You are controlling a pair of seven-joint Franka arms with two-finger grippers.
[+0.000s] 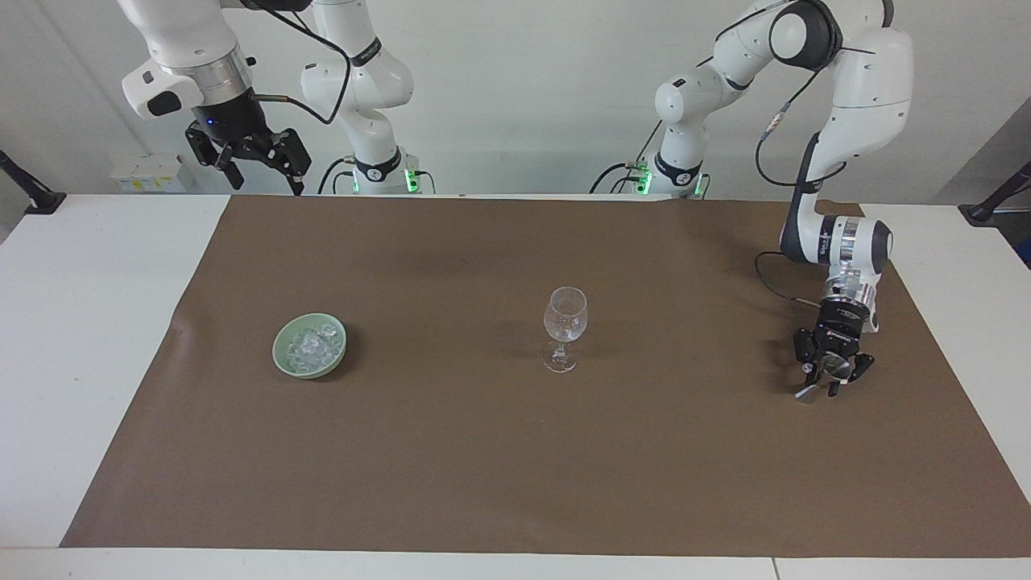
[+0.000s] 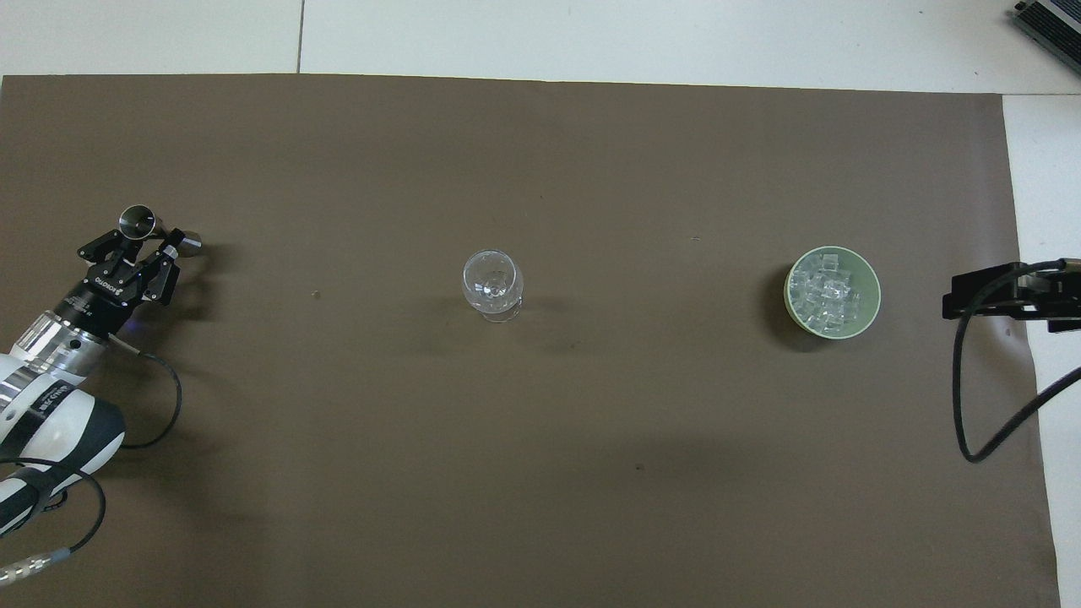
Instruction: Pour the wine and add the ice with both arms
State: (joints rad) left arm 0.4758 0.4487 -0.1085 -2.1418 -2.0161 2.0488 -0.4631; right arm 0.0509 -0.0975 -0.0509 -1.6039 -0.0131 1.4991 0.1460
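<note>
**Table stock: jigger, glass, ice bowl**

1. Left gripper (image 1: 830,385), down on the mat (image 1: 515,467) at its own arm's end. Its fingers bracket the waist of a small steel jigger (image 2: 158,233) held upright, one cup above them and one below. Whether they already pinch it cannot be told; they are part open.
   - Handling: the jigger is judged light, rigid and slick, best taken at the narrow waist. Contents, if any, not visible.

2. Glass (image 1: 565,325), stemmed, upright mid-mat, well apart from the left gripper toward the right arm's end. Faint glints in the bowl of it; it looks empty of wine.
   - Handling: likely fragile and top-heavy; safest left standing and poured into.

3. Bowl (image 1: 283,354), pale green, farther again that way, holding the ice (image 1: 313,344), a heap of small clear chunks.
   - Handling: chunks probably slippery and hard; pinch one at a time.

4. Right gripper (image 1: 259,167), fingers apart, waiting high above the table edge near its base, well apart from the bowl.
</note>
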